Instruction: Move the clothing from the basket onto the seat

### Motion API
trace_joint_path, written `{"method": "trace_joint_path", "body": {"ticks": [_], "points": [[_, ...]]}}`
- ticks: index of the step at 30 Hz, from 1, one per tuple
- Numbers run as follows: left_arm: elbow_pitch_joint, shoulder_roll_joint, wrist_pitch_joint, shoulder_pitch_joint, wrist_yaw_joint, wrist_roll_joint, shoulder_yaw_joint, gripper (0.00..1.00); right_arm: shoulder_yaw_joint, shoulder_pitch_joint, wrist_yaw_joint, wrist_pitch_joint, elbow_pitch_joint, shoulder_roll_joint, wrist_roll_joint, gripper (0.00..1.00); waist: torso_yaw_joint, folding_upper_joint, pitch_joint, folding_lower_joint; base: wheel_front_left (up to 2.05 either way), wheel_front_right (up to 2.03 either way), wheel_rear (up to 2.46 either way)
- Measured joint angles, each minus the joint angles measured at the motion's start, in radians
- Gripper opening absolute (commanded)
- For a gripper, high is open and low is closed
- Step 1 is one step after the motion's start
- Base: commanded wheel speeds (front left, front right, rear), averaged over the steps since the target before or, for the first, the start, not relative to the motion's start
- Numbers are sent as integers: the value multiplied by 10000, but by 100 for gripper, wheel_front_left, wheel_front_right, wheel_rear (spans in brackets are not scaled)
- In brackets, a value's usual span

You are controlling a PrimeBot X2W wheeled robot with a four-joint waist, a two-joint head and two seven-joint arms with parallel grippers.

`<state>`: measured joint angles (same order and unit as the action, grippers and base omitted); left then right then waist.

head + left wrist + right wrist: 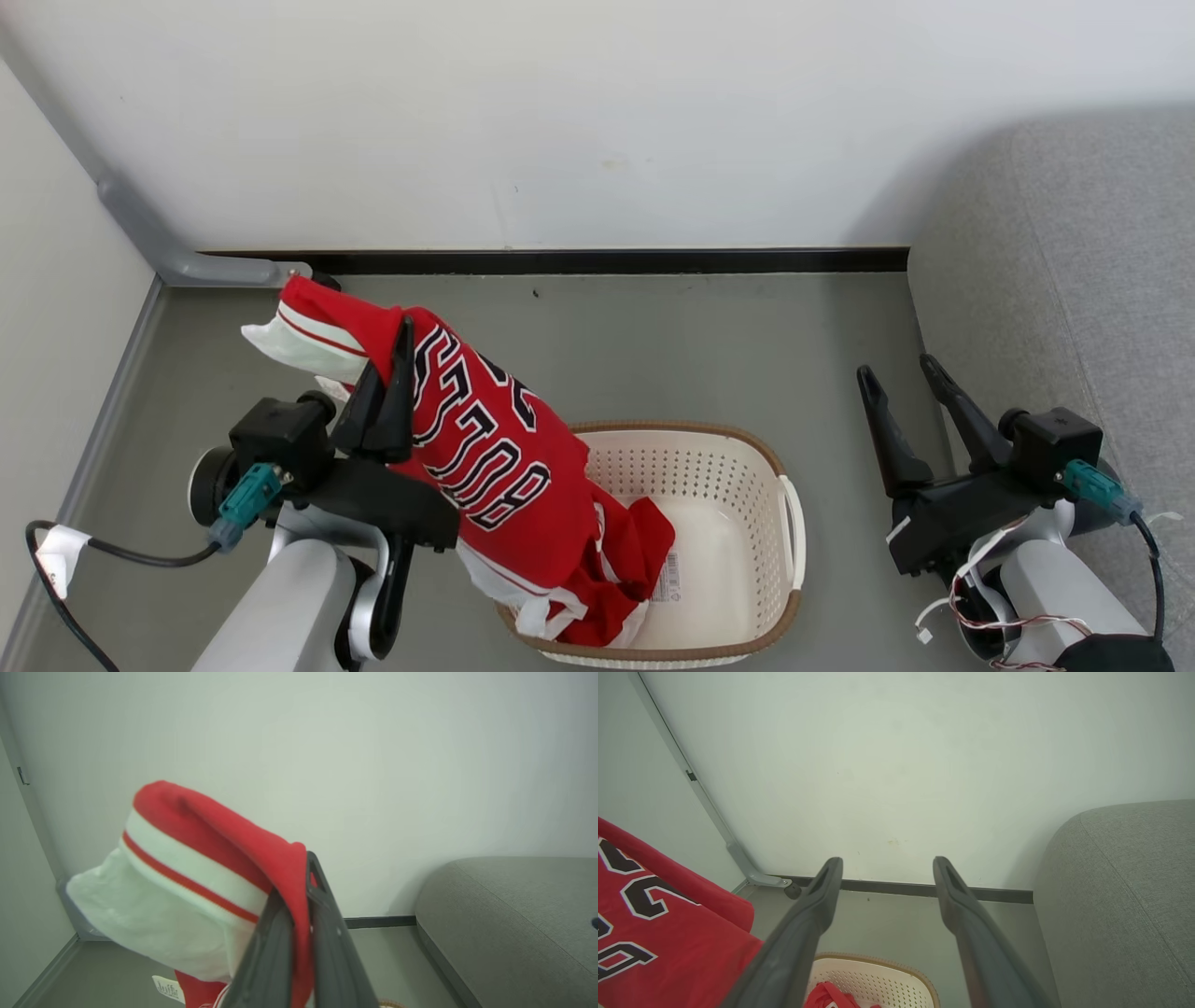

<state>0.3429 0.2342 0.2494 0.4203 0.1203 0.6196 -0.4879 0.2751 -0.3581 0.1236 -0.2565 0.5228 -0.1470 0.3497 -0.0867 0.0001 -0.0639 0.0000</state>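
The left gripper (387, 353) is clamped on the red jersey (485, 448) near its white-trimmed edge, holding it up. The jersey's lower end trails into the basket (780, 471). The right gripper (896, 369) stands spread and empty beside the grey seat (1074, 280).

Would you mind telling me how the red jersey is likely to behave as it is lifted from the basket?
Probably floppy: the jersey droops in a long fold from the left gripper into the basket. Likely light, since a pinch on one trimmed edge carries it. Its lower end lies against more red cloth there, so it may drag that along.
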Motion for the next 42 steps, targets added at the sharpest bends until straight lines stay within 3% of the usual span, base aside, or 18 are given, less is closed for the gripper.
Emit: {"method": "trace_joint_path", "body": {"ticks": [18, 27, 42], "points": [[-2360, -35, 2, -409, -426, -771, 213, 0, 61, 42, 0, 0, 33, 140, 0, 100, 37, 0, 192, 0, 0, 0, 0], [-2727, -44, 2, -426, -606, -997, 153, 0, 316, 57, 0, 0, -111, 148, 2, 100, 44, 0, 128, 0, 0, 0, 0], [-2811, -439, 2, -368, -959, -1390, -226, 0, 3741, -865, 0, 0, -1737, -433, 832, 100, -63, 0, -36, 0, 0, 0, 0]]}}
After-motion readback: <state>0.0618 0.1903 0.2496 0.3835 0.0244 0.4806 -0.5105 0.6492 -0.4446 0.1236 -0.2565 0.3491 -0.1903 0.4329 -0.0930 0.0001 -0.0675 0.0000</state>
